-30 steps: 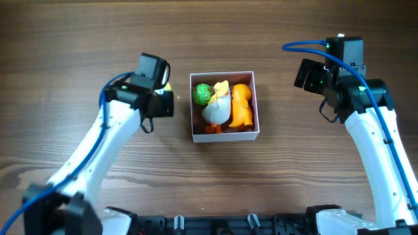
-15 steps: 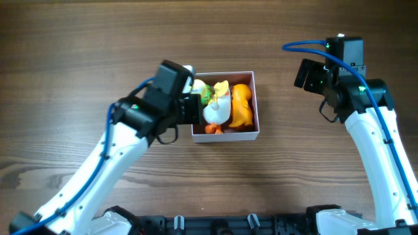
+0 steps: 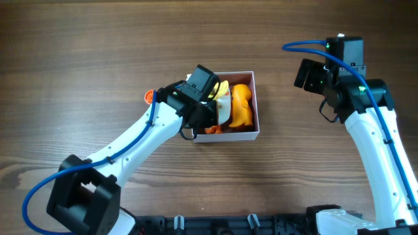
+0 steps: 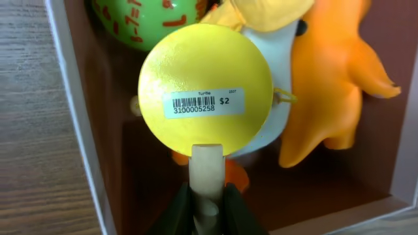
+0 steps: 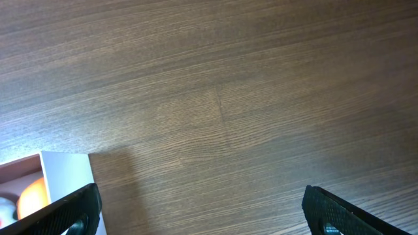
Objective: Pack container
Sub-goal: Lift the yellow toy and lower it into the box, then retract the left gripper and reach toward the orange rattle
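The container is a square white-walled box with a pink inside, at the table's middle. It holds a green ball, a white duck toy and an orange toy. My left gripper is over the box's left part. In the left wrist view it is shut on the white stem of a round yellow toy with a barcode label, held just above the toys inside the box wall. My right gripper is open and empty over bare table, right of the box.
A small red-orange thing lies on the wooden table left of my left arm. The right wrist view shows my open right gripper over bare wood, with the box's white corner at lower left.
My left arm has swung right, from the table left of the box to above the box's inside, carrying the yellow toy. The right arm has not moved.
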`<move>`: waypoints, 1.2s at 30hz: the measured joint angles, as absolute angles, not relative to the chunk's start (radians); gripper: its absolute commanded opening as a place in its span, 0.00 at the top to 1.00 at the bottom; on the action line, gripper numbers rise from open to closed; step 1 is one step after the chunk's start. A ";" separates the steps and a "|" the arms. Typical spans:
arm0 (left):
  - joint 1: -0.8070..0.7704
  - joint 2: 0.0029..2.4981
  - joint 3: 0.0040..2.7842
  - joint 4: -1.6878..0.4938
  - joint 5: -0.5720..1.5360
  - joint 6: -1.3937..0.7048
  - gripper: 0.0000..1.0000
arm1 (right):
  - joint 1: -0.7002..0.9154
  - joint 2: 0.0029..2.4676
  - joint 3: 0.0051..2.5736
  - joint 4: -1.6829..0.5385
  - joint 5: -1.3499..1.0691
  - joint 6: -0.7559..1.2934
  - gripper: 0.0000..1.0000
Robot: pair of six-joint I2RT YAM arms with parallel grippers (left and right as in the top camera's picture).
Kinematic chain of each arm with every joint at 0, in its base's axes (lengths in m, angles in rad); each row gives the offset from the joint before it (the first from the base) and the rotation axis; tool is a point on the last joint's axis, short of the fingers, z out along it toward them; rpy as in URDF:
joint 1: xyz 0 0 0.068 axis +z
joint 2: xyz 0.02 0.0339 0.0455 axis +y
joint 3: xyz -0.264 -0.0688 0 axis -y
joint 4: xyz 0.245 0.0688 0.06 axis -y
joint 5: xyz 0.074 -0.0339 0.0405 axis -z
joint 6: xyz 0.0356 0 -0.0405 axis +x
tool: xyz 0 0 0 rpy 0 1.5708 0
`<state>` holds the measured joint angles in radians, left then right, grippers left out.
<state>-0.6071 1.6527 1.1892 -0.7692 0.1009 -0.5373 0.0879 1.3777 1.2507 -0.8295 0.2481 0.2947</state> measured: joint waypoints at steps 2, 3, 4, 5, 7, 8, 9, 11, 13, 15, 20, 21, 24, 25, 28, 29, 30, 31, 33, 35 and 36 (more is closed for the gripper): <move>-0.607 1.653 1.189 -0.769 0.082 -0.537 0.80 | 0.088 1.378 1.251 -0.829 0.248 0.295 0.00; -0.607 1.653 1.189 -0.769 0.075 -0.538 0.74 | 0.088 1.378 1.251 -0.830 0.248 0.295 0.00; -0.607 1.653 1.189 -0.769 0.073 -0.540 0.64 | 0.088 1.378 1.251 -0.830 0.248 0.295 0.00; -0.607 1.653 1.189 -0.769 0.072 -0.538 0.55 | 0.088 1.378 1.251 -0.830 0.248 0.295 0.00; -0.607 1.653 1.189 -0.768 0.068 -0.543 0.37 | 0.088 1.378 1.251 -0.829 0.248 0.295 0.00; -0.607 1.653 1.189 -0.769 0.068 -0.540 0.36 | 0.088 1.378 1.251 -0.829 0.248 0.295 0.00; -0.607 1.652 1.189 -0.768 0.068 -0.543 0.36 | 0.088 1.378 1.251 -0.830 0.248 0.295 0.00; -0.607 1.652 1.189 -0.768 0.068 -0.545 0.37 | 0.088 1.378 1.251 -0.830 0.248 0.295 0.00; -0.607 1.649 1.189 -0.768 0.068 -0.545 0.38 | 0.088 1.378 1.251 -0.830 0.248 0.295 0.00; -0.607 1.629 1.190 -0.769 0.068 -0.544 0.38 | 0.088 1.378 1.251 -0.830 0.248 0.295 0.00; -0.606 1.503 1.209 -0.801 -0.038 -0.537 0.36 | 0.088 1.378 1.251 -0.830 0.248 0.295 0.00; -0.603 1.476 1.214 -0.819 -0.082 -0.537 0.33 | 0.088 1.378 1.251 -0.830 0.248 0.295 0.00; -0.560 1.433 1.222 -0.872 -0.213 -0.536 0.28 | 0.088 1.378 1.251 -0.830 0.248 0.295 0.00; -0.540 1.436 1.222 -0.881 -0.231 -0.537 0.24 | 0.088 1.378 1.251 -0.829 0.248 0.295 0.00; -0.459 1.451 1.222 -0.884 -0.266 -0.537 0.21 | 0.088 1.378 1.251 -0.830 0.248 0.295 0.00; -0.427 1.457 1.222 -0.878 -0.272 -0.537 0.16 | 0.088 1.378 1.251 -0.830 0.248 0.295 0.00; -0.393 1.464 1.222 -0.868 -0.276 -0.537 0.12 | 0.088 1.378 1.251 -0.829 0.248 0.295 0.00; -0.364 1.471 1.222 -0.860 -0.279 -0.535 0.09 | 0.088 1.378 1.251 -0.830 0.248 0.295 0.00; -0.305 1.490 1.222 -0.847 -0.283 -0.533 0.02 | 0.088 1.378 1.251 -0.829 0.248 0.295 0.00; -0.245 1.530 1.222 -0.813 -0.273 -0.523 0.01 | 0.088 1.378 1.251 -0.829 0.248 0.295 0.00; -0.231 1.550 1.222 -0.803 -0.263 -0.509 0.00 | 0.088 1.378 1.251 -0.829 0.248 0.295 0.00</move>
<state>-0.2314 1.5501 1.2221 -0.8028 -0.2634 -0.5087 0.0879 1.3777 1.2507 -0.8291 0.2481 0.2947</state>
